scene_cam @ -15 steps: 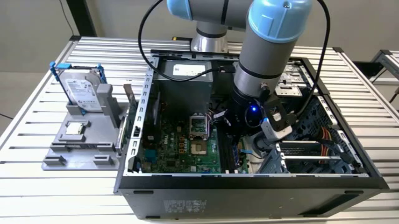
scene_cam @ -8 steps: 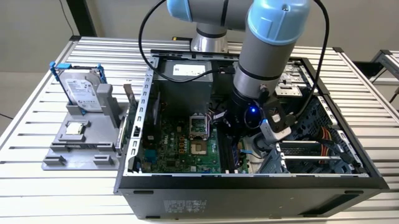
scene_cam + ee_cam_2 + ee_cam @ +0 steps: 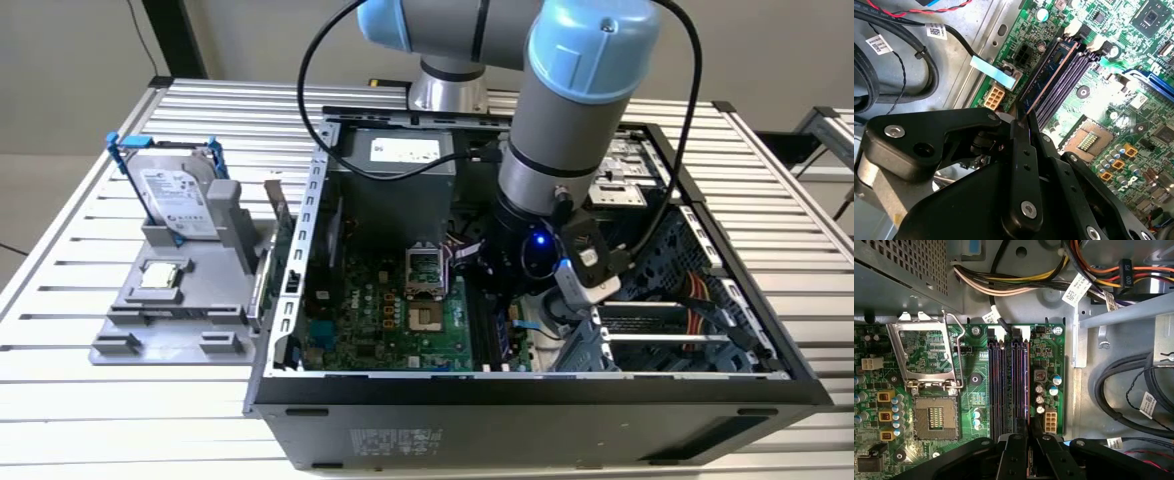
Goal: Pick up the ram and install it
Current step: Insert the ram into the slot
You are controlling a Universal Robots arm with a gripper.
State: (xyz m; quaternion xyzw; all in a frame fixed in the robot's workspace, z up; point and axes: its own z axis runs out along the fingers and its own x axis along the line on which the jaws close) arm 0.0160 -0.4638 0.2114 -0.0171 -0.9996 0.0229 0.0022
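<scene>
Inside the case point(image 3: 304, 230), the gripper point(image 3: 1024, 117) presses the ram point(image 3: 1051, 75) into its slot point(image 3: 1066, 82).

Open computer case point(image 3: 287, 300), empty CPU socket point(image 3: 936, 419), hard drive point(image 3: 174, 195), slatted table point(image 3: 80, 250)

A robotics lab bench: slatted aluminium table point(image 3: 80, 400), open computer case point(image 3: 534, 400), parts fixture point(image 3: 174, 320).

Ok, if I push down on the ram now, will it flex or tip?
The ram is a thin board standing on edge among the slots, so probably light, stiff lengthwise, yet apt to lean sideways. The claw holds it near the middle, but pressure may tilt it.
</scene>
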